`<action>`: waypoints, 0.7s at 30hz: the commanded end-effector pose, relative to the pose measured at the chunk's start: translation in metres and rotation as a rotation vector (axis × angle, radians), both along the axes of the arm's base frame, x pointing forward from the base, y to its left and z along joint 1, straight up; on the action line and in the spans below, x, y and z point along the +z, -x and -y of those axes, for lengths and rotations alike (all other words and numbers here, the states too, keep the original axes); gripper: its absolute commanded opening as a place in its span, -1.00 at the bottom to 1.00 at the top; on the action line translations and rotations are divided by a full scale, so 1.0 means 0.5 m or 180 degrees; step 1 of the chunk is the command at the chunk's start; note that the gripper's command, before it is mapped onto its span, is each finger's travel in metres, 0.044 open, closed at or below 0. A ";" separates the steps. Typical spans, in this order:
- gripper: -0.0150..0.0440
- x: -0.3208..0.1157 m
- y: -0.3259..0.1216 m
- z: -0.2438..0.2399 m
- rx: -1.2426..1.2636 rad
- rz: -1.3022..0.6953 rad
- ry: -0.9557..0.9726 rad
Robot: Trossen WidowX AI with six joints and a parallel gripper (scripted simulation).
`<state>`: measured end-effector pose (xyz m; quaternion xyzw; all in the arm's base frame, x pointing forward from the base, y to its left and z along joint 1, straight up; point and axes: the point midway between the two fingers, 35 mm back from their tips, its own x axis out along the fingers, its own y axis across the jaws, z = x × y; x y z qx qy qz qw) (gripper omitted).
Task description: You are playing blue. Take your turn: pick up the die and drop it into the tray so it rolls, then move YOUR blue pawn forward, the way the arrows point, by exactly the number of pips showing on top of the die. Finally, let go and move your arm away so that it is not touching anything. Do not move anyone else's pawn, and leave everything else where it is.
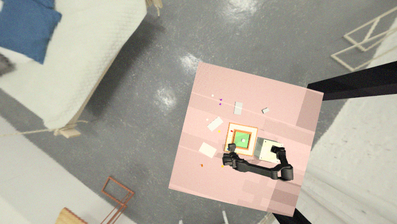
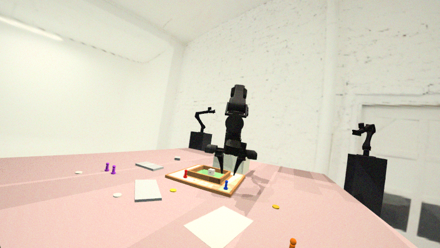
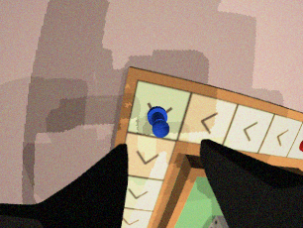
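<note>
Blue pawn (image 3: 158,121) stands just beyond the half-parted jaws.

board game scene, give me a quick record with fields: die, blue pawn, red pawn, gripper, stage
die: small white cube resting on the green felt of the wooden tray
blue pawn: small blue peg upright on a corner square of the arrowed track, untouched
red pawn: small red peg standing on the track's far side
gripper: black parallel-jaw gripper partly closed, holding nothing, fingers pointing down above the board near the blue pawn
stage: die appears rolled; pawn not yet grasped
</note>
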<state>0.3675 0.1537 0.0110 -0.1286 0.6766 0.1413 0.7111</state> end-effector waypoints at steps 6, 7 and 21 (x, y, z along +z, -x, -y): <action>0.19 -0.030 -0.001 0.000 0.0003 -0.0011 0.0016; 0.19 -0.033 -0.002 0.000 0.0003 -0.0011 0.0016; 0.19 -0.079 -0.003 -0.001 0.0003 -0.0012 0.0016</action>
